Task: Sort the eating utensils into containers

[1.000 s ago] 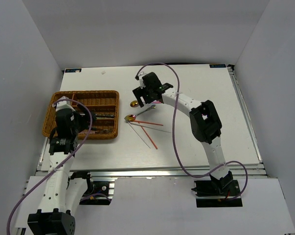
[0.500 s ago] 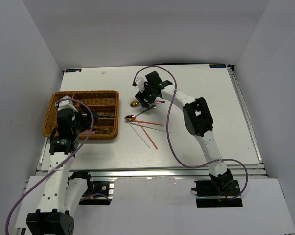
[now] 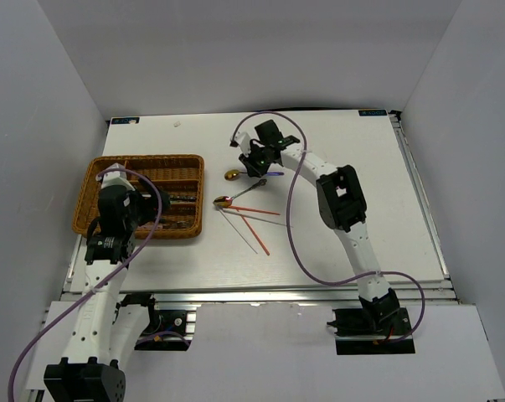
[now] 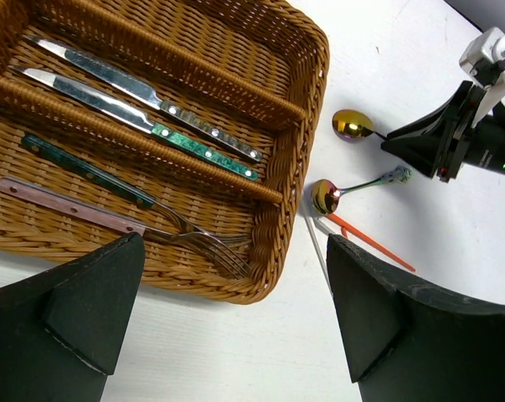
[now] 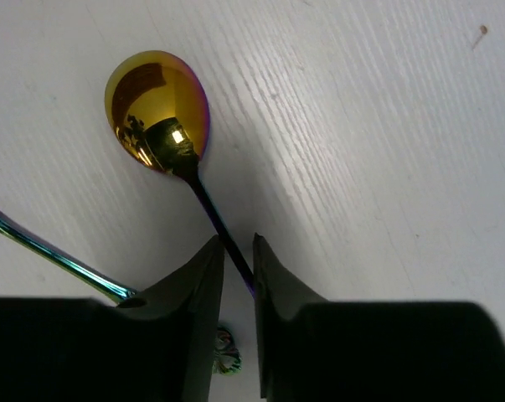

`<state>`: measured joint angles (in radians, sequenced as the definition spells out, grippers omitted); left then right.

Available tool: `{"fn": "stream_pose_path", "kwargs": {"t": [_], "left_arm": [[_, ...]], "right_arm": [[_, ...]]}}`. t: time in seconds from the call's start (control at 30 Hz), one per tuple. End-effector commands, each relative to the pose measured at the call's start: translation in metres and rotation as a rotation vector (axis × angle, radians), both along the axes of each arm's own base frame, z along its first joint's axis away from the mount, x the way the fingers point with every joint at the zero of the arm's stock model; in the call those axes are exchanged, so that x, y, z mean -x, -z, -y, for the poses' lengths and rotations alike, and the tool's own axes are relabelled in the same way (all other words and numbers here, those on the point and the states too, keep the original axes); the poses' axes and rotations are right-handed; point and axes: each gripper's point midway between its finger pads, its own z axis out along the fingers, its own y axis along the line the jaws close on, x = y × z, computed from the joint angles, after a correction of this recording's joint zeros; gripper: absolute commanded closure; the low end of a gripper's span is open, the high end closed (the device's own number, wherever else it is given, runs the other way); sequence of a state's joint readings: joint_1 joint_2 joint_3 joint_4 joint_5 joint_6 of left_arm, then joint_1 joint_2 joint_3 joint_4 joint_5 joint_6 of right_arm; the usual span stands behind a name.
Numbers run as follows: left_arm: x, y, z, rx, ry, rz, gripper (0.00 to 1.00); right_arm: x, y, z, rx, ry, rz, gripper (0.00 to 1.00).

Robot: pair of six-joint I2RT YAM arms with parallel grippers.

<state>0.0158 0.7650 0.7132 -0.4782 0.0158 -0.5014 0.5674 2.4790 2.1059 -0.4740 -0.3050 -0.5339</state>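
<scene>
The left gripper [image 4: 235,241] hangs wide open over the wicker tray [image 4: 306,59] by the left edge of the worktop [image 3: 378,193]. Knives [image 4: 110,75] and forks [image 4: 68,205] lie in its slots. Past the tray lie red chopsticks [image 3: 254,234] and a rainbow-handled spoon [image 4: 326,197]. Farther back, the right gripper [image 5: 235,251] pinches the thin handle of the gold spoon [image 5: 156,109].

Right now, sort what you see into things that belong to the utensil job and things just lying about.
Job: wicker tray, knives and forks in it, spoon at the right gripper, second spoon, red chopsticks.
Just lying about: purple cables, small label in the far left corner.
</scene>
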Motion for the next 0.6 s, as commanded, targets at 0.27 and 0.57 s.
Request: {"fn": "stream_pose_path", "kwargs": {"t": [0.27, 0.57], "left_arm": [[0.000, -0.007, 0.015, 0.001, 0.063, 0.036, 0.02], [-0.008, -0.084, 0.108, 0.387, 0.496, 0.362, 0.02]], "right_arm": [[-0.039, -0.045, 0.060, -0.045, 0.204, 0.109, 1.00], [0.019, -0.174, 0.047, -0.257, 0.280, 0.153, 1.00]]}}
